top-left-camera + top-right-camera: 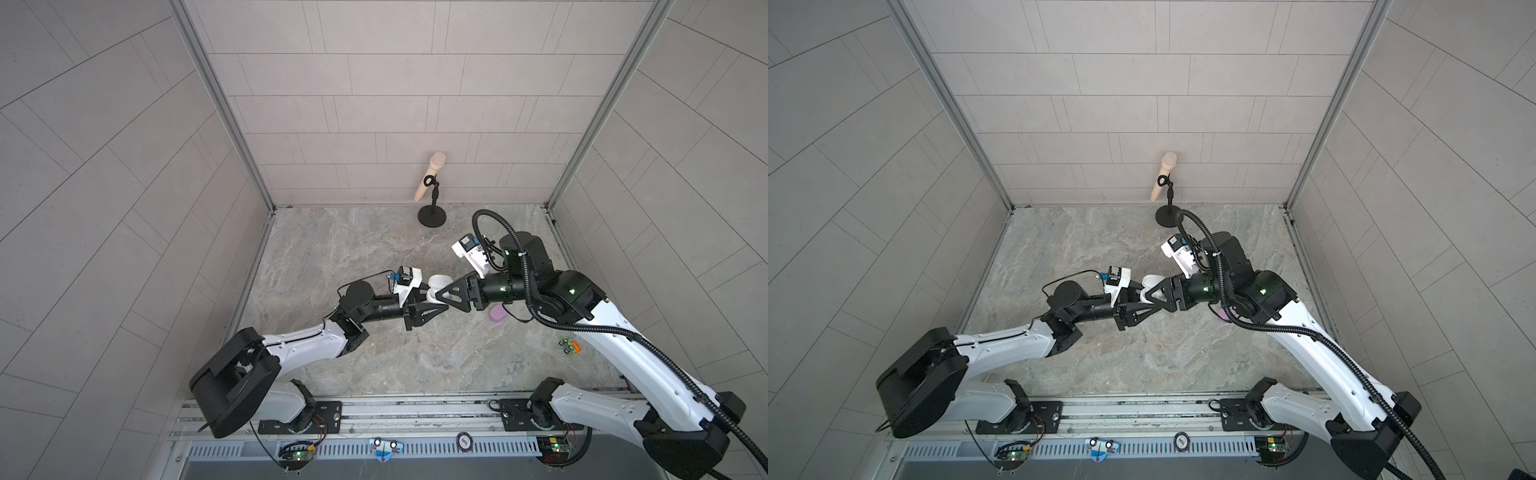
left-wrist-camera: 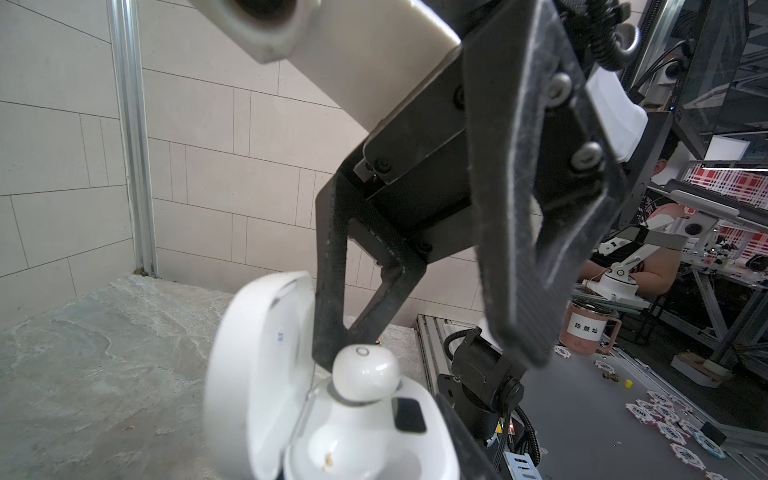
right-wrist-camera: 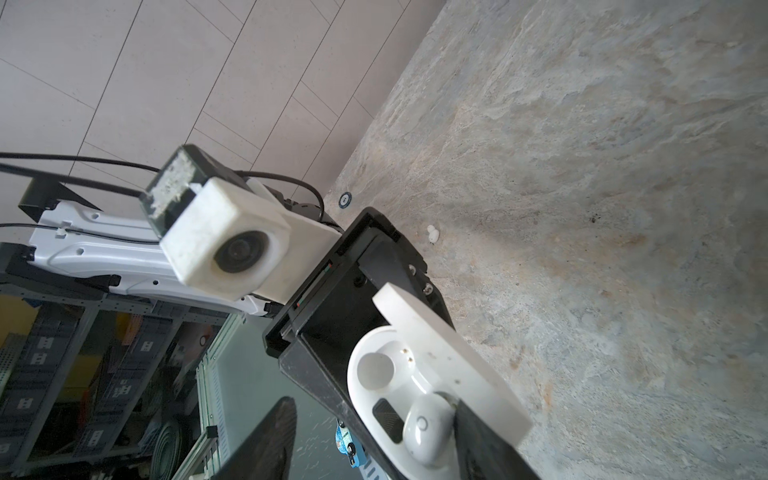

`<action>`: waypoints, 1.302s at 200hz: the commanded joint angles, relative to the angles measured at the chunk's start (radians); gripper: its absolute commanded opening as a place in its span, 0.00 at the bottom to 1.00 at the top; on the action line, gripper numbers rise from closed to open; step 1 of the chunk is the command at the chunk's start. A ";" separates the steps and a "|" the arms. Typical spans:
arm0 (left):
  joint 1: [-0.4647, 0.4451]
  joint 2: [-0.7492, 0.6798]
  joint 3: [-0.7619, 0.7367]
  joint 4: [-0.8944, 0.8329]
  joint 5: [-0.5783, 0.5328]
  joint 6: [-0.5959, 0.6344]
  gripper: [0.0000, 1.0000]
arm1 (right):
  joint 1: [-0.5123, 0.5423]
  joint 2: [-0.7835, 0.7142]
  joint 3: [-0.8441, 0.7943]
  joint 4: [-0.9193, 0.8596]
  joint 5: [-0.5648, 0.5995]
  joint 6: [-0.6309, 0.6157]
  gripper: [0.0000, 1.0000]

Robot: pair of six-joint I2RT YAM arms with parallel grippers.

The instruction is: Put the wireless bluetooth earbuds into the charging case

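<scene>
My left gripper (image 1: 434,298) is shut on the white charging case (image 2: 374,449), held above the table with its lid (image 2: 257,374) swung open. A white earbud (image 2: 365,372) stands in one socket, rising proud of it; the other socket (image 3: 376,368) is empty. My right gripper (image 2: 428,357) is open around that earbud. One of its fingers (image 3: 486,449) rests against the bud's side and the other (image 3: 266,440) stands well off. In both top views the two grippers meet over the table's middle around the case (image 1: 1150,280). A second white earbud (image 3: 433,234) lies loose on the table.
A lilac case (image 1: 497,313) lies partly under the right arm. A small green-and-orange toy (image 1: 568,345) sits near the right wall. A beige microphone on a black stand (image 1: 432,178) stands at the back wall. Metal rails (image 1: 374,409) run along the front edge.
</scene>
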 commanded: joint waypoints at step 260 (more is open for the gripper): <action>0.475 -0.290 -0.102 -0.234 -0.165 0.131 0.13 | 0.311 0.286 -0.164 0.193 0.321 -0.131 0.79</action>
